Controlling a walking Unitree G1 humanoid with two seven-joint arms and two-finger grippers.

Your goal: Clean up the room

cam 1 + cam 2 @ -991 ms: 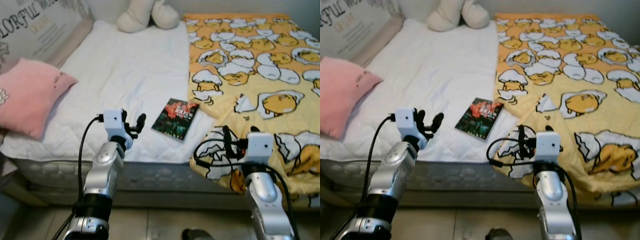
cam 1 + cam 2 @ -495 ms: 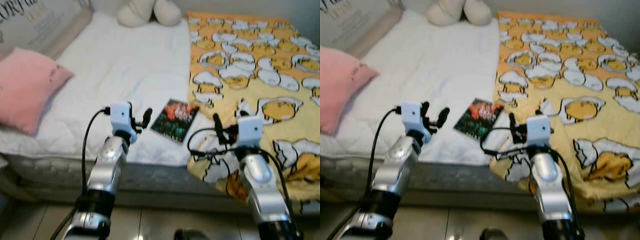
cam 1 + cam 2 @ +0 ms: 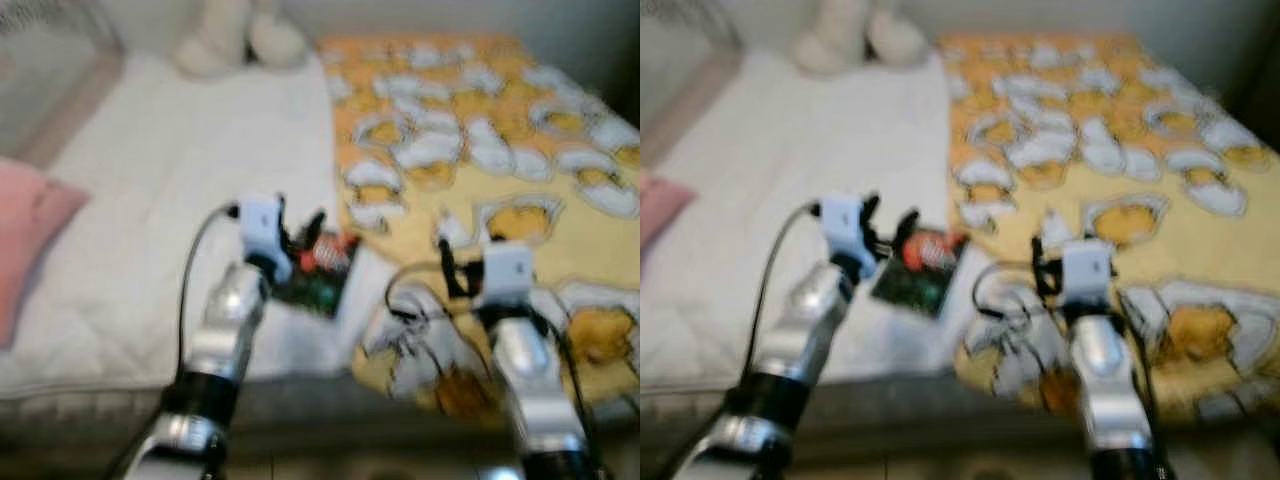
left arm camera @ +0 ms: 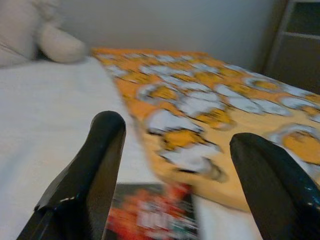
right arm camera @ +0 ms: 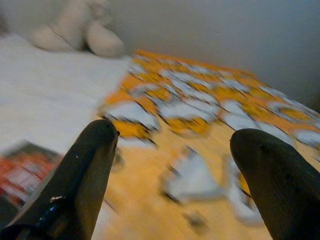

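White bedding covers the bed (image 3: 150, 200) that both eye views look down on, though they are blurred. Landmark: the book (image 3: 322, 272), a dark cover with red print, lying flat on the white sheet near the bed's front edge. Just to the book's right, an orange blanket (image 3: 480, 130) with white and yellow cartoon shapes spreads over the rest of the bed; its edge touches or nearly touches the book, too blurred to tell which. Far beyond the book, at the back of the bed, sits a cream plush toy (image 3: 240, 40). Well to the book's left, a pink pillow (image 3: 30, 240) rests at the bed's edge. The left gripper (image 3: 300, 228) hovers just over the book's left side, its fingers (image 4: 95, 165) spread wide with the book visible between them in the left wrist view, holding nothing. The right gripper (image 3: 447, 268) hangs to the book's right, above the blanket's front part, its fingers (image 5: 80, 175) likewise wide apart and empty.
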